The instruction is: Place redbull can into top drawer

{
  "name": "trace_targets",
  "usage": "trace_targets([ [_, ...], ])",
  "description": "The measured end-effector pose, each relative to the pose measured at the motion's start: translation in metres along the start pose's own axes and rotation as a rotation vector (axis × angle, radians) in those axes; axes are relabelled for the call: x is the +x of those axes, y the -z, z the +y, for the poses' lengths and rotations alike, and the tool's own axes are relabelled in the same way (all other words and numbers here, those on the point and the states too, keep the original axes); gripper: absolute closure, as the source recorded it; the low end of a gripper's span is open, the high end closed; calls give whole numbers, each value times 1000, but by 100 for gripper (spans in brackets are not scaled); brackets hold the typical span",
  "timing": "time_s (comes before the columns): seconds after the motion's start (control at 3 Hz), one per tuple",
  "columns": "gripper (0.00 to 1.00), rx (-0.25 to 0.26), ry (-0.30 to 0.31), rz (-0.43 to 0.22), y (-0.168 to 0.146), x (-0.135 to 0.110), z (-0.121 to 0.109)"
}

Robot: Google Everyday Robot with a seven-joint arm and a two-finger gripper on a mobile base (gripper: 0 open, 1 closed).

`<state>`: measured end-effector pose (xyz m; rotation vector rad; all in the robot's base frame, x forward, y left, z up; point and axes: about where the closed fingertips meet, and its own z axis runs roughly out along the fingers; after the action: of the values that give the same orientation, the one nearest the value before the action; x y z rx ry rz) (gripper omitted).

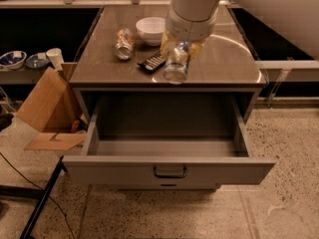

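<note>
With hand [180, 48] pinching redbull can [175, 67] above bench [230, 59] front edge, carry toward 6 o'clock, lower well inside top drawer [114, 169], then release.

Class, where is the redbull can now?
The redbull can hangs in the gripper, centre of view, over the tabletop near its front edge, beside the dark snack bar, behind the open top drawer.

A white bowl [151, 29] is sitting near the back edge of the bench [229, 59], left of the middle. A tan can [123, 44] is lying on its side just left of it, toward the back-left corner. A dark snack bar is lying nearer the front edge, just left of the gripper [178, 54], which is hanging over that edge's middle. A cardboard box [42, 103] is standing open on the floor off the left edge.
</note>
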<state>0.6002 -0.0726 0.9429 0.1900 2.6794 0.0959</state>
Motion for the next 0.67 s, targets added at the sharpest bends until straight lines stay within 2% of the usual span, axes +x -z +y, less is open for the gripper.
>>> trace_targets([
  [0.33,100,-62,58,4,4,16,39],
  [0.67,100,-147,137,22,-13,35,75],
])
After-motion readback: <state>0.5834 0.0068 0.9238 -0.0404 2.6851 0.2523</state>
